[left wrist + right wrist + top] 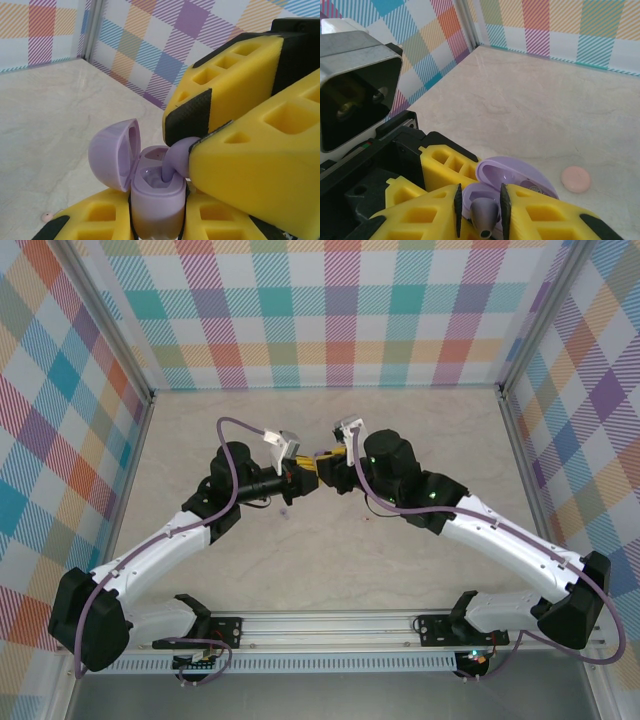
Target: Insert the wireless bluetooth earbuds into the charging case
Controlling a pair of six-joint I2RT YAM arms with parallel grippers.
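Bud: the purple bud point(485, 216) sits nearest the right wrist camera, between the right gripper's point(480, 200) black pads point(503, 207), blunt end toward the lens.
Right jaws: drawn in close on both sides of the bud. One pad touches it and a thin sliver shows at the other, so whether they truly pinch it cannot be told.
Bud axis: in the left wrist view it slants from the right fingers down and leftward, its lower end already inside the case's well point(152, 177). It is tilted, not in line with the well.
Case: the purple case point(155, 205) lies just beyond the bud and touches it. Its mouth faces up and its lid point(112, 155) is swung open, away from the right fingers.
Left jaws: the left gripper point(157, 215) clamps the case body between its yellow fingers, off the table point(545, 100).
Key relation: the well lies down and ahead of the right jaws. By judgement, seating calls for a short push along that slant, or a release.
Nearer arm: right carries the bud, left only steadies the case.
Farther: a pink case point(576, 179) lies shut on the table, well apart.
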